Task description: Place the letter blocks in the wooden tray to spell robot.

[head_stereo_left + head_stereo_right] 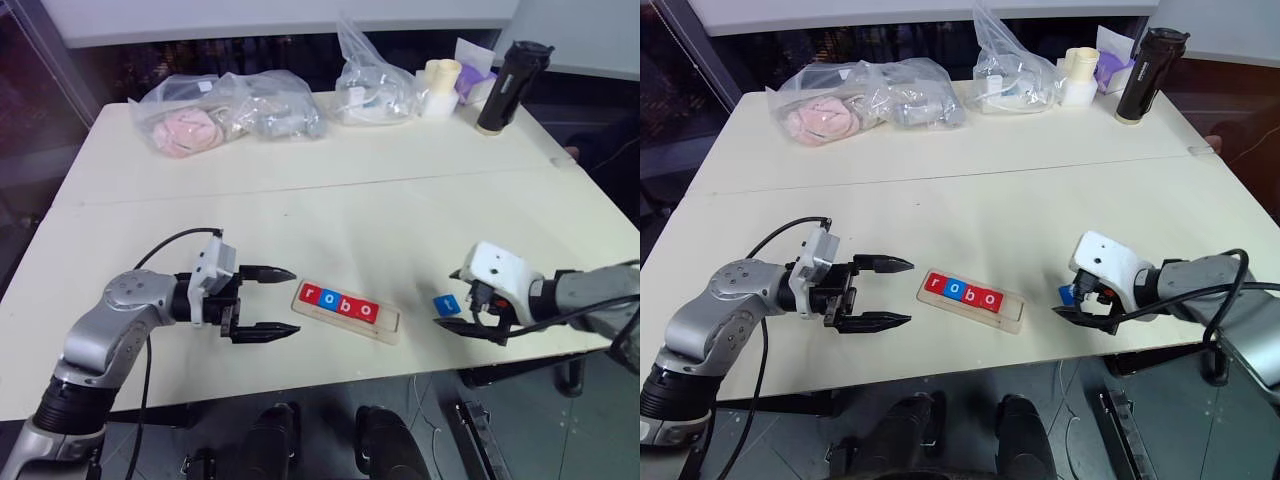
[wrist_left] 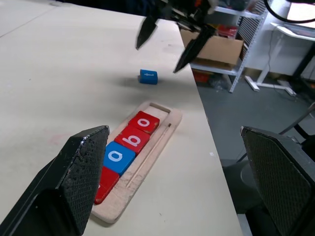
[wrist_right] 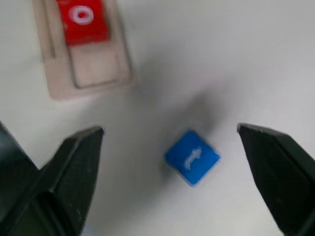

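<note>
On the cream desk (image 1: 330, 215), you are seeing the long light-wood tray (image 1: 346, 311) holding red and blue tiles r, o, b, o, while the blue t tile (image 1: 447, 304) is lying loose between your released right gripper (image 1: 462, 318) fingers, and your left gripper (image 1: 268, 302) is hovering spread beside the tray.

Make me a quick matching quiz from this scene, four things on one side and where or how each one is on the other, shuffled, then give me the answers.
Things:
1. blue t block
2. wooden tray
3. left end effector
4. black bottle

States:
A. stands at the table's far edge
B. holds r, o, b, o
C. loose on the table under the right end effector
D. open beside the tray, empty

Pairs: 1-C, 2-B, 3-D, 4-A
</note>
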You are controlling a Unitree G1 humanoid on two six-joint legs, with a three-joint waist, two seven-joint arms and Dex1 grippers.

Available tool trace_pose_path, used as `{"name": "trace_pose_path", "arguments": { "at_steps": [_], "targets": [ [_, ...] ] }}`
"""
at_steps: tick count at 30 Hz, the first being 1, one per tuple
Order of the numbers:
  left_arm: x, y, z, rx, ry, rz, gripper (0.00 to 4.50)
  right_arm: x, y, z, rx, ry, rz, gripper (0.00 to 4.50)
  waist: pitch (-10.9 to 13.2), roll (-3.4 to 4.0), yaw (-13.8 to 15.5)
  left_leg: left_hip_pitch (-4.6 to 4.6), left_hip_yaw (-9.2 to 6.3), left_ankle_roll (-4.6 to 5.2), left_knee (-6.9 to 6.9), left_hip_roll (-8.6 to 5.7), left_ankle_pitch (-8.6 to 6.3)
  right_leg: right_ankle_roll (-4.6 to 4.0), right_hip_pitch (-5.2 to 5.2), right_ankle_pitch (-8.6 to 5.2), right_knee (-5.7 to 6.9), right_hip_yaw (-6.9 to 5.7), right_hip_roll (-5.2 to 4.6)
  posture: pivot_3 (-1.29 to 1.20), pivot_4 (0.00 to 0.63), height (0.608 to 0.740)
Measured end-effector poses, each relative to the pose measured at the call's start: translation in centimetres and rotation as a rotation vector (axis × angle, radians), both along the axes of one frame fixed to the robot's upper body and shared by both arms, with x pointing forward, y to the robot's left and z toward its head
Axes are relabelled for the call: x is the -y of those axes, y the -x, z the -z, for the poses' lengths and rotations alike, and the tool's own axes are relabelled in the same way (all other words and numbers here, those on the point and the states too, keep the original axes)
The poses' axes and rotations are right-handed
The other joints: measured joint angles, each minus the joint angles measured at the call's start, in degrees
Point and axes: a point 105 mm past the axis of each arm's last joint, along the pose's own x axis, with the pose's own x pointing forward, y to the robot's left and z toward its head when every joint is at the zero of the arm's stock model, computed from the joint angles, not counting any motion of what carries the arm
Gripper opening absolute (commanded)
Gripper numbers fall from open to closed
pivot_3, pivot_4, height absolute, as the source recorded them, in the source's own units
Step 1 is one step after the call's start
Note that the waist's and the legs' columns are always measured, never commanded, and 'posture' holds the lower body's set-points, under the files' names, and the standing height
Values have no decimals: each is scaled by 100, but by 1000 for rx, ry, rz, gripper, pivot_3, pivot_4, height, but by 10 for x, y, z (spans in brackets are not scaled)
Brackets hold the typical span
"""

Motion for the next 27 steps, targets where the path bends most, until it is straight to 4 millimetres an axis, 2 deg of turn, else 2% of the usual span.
{"name": "trace_pose_path", "arguments": {
  "at_steps": [4,7,14,19,22,27],
  "targets": [
    [0,1,0,-4,-1,-2,4500,21,-18,12,-13,47,-109,4459,1,-1,-7,4,-6,-2,1,5,0,-5,0,4,3,1,-2,0,150,725],
    [-2,2,1,-13,-7,-6,4500,29,-21,22,-59,62,-161,4459,1,1,-2,3,-8,-2,-4,6,0,-6,-6,4,6,2,0,0,150,725],
    [-5,8,4,-25,-30,-18,4500,30,-31,34,-122,27,-233,4459,1,2,4,2,-7,-3,0,4,0,-6,-6,5,9,6,0,0,150,725],
    [-7,10,3,-37,-26,-24,4500,29,-30,45,-161,23,-258,4459,1,3,35,3,-8,-4,2,2,1,-6,-6,6,13,6,1,0,150,725],
    [-9,9,1,-29,-29,-36,4500,29,-29,46,-161,34,-273,3732,0,3,69,4,-7,-5,1,2,1,-6,-6,6,13,6,2,0,150,725],
    [-9,9,1,-29,-29,-37,4500,26,-31,46,-156,19,-272,1132,0,3,110,6,-7,-6,3,2,2,-7,-6,6,19,9,2,0,150,725]
  ]
}}
